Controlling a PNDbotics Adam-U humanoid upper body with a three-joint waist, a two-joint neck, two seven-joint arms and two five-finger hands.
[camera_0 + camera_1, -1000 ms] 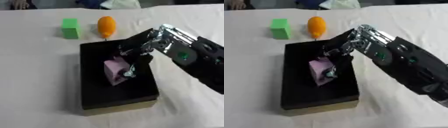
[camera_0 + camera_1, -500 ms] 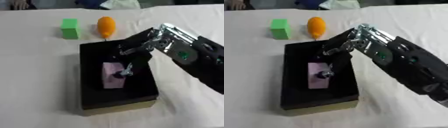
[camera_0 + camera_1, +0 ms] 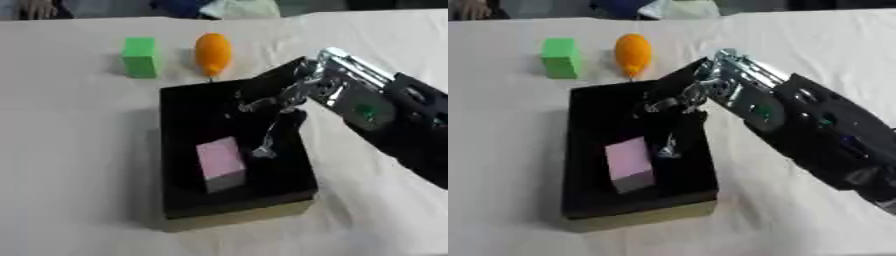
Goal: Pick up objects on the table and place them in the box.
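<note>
Cloth (image 3: 70, 150) covers the table under the black box (image 3: 188, 210); right hand (image 3: 293, 95) fingers spread, holding nothing.

No text, label, brand or number can be read here — not on the box (image 3: 179, 107), the blocks or the robot's arm.

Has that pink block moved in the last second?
Yes. The pink block dropped from the right hand and now lies on the black box's floor, nearer its front wall.

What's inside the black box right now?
The black box holds one pink block, resting on its floor. The right robot hand hangs over the far part, covering some floor there.
</note>
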